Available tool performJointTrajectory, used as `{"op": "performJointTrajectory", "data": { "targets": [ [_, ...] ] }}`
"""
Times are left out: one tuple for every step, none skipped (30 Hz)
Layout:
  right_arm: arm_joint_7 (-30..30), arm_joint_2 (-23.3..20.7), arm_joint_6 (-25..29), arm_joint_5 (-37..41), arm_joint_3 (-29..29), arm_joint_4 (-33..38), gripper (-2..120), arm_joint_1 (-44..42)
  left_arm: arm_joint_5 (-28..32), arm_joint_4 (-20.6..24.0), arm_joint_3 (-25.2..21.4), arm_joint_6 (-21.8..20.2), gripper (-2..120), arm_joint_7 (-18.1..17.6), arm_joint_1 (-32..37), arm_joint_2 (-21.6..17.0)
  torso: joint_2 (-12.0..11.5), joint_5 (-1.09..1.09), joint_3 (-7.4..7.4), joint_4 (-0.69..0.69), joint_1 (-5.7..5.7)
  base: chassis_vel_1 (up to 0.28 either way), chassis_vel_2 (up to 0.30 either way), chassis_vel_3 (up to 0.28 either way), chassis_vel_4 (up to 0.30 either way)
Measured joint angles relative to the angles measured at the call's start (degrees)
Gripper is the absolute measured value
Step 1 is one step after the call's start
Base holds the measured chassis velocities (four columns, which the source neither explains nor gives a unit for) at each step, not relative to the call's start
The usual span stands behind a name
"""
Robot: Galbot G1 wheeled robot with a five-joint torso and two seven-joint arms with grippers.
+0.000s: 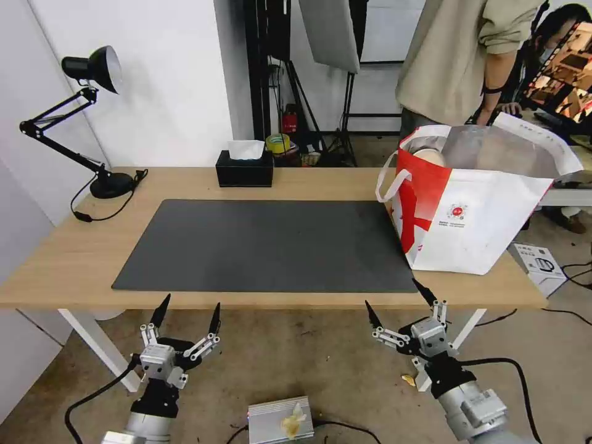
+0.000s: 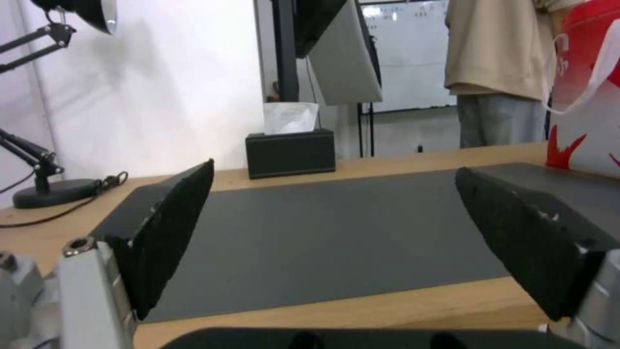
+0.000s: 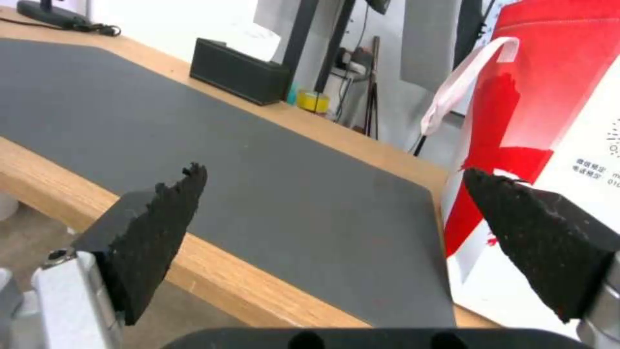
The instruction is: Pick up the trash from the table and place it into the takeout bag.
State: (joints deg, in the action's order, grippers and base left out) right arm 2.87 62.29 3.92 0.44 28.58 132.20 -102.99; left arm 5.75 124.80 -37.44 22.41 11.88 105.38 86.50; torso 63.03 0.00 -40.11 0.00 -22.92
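Both grippers hang in front of the tabletop's (image 1: 74, 259) near edge, left gripper (image 1: 187, 316) and right gripper (image 1: 398, 298) each with jaws spread wide, holding nothing. The takeout bag (image 1: 475, 228) stands on the tabletop's right end, just beyond the right gripper. Inside it, the head view catches a pale bowl rim (image 1: 430, 155); the right wrist view shows the bag's outer wall.

- The table (image 1: 74, 259) is being viewed from above and in front by the head camera.
- The mat (image 2: 336, 232) is being viewed low, across the near edge, by both wrist cameras.
- The bag (image 3: 549, 121) is being shared by all views.
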Motion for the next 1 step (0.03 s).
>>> {"op": "performJointTrajectory", "data": {
  "targets": [
    [0.0, 0.0, 0.0, 0.0, 0.0, 0.0, 100, 0.0, 0.0, 0.0, 0.0, 0.0, 100, 0.0, 0.0, 0.0, 0.0, 0.00, 0.00, 0.00, 0.00, 0.000, 0.000, 0.000, 0.000]
  ]
}}
